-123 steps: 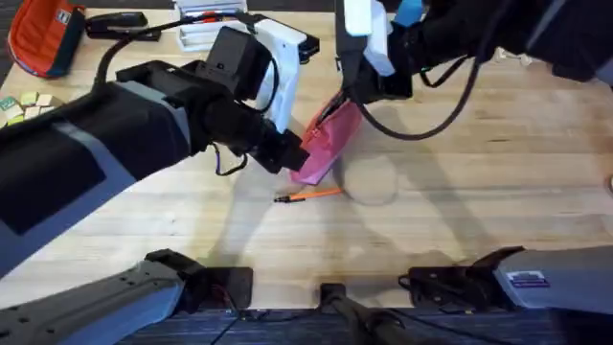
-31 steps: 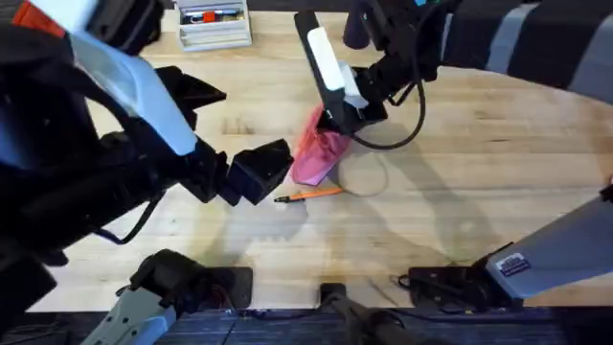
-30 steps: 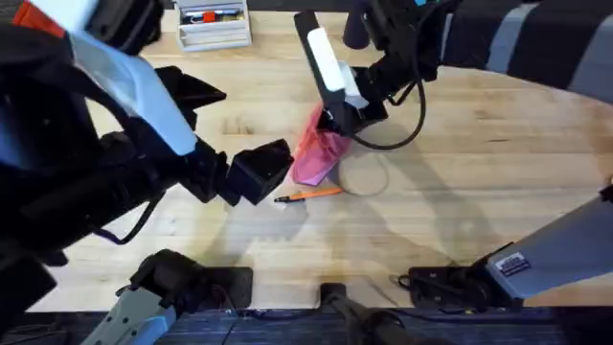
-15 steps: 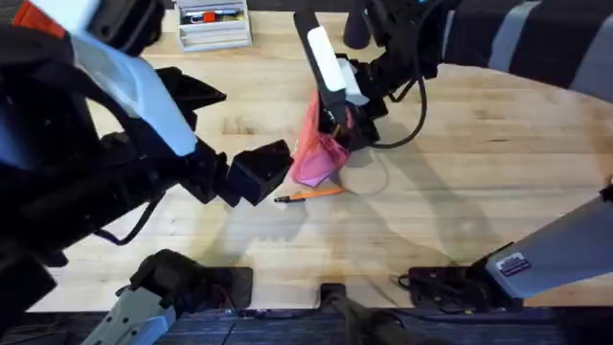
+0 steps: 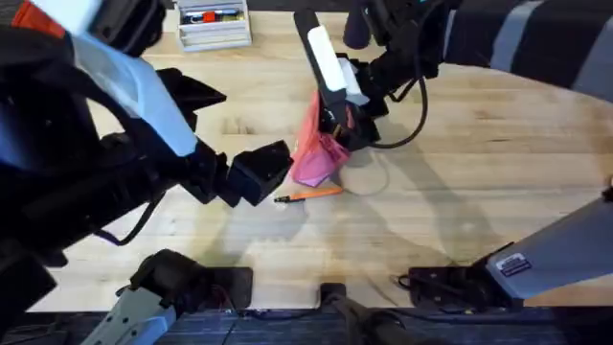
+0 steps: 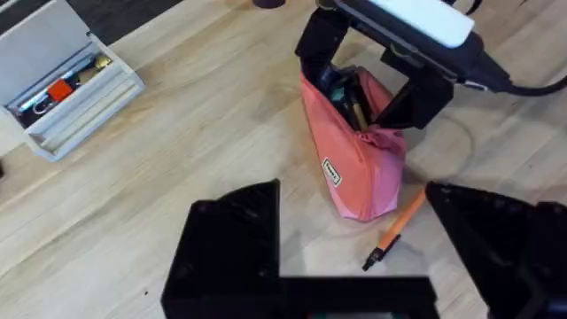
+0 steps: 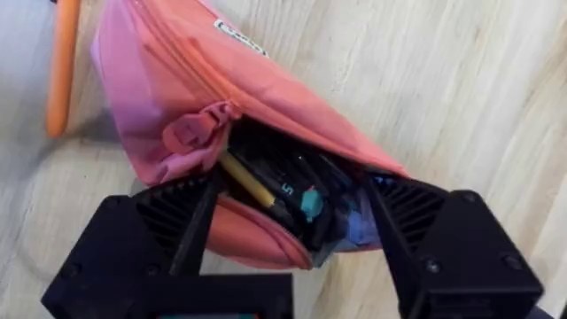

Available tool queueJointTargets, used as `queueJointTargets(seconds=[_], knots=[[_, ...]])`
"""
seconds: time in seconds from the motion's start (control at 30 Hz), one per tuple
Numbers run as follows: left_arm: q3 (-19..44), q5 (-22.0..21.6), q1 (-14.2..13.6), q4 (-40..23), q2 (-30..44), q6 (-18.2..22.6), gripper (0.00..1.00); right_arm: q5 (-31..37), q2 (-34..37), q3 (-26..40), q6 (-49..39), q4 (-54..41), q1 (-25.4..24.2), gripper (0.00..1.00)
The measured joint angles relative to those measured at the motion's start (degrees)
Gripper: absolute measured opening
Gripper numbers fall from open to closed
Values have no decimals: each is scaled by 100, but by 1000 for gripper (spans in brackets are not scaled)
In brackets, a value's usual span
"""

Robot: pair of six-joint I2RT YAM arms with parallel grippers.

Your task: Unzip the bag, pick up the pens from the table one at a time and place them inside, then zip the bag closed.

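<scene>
I see bag (image 5: 316, 153) upright on table (image 5: 479, 172), near centre, mouth unzipped; pens and dark items visible inside via right wrist view. Zipper pull (image 7: 183, 133) at one end of opening. Right gripper (image 5: 337, 123) over bag mouth, fingers (image 7: 164, 221) spread either side of opening, nothing clamped. I see orange pen (image 5: 308, 195) flat on table just beside bag base. Left gripper (image 6: 354, 239) hovers high over table, fingers apart, empty. White tray (image 5: 213, 26) at far edge.

Left pincer (image 5: 251, 174) hangs spread wide; right pincer (image 5: 337, 113) points down, parted.
</scene>
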Motion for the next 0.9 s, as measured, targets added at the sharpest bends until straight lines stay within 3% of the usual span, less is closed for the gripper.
queueJointTargets(seconds=[0.27, 0.63, 0.9], knots=[[-1, 0, 0, 0, 1, 0, 993, -4, -608, 0, 430, -103, 21, 996], [-1, 0, 0, -37, 1, 0, 993, -53, -1392, 0, 2226, -155, -60, 997], [-1, 0, 0, -37, 1, 2, 993, -55, -1954, 0, 2836, -1012, -188, 997]])
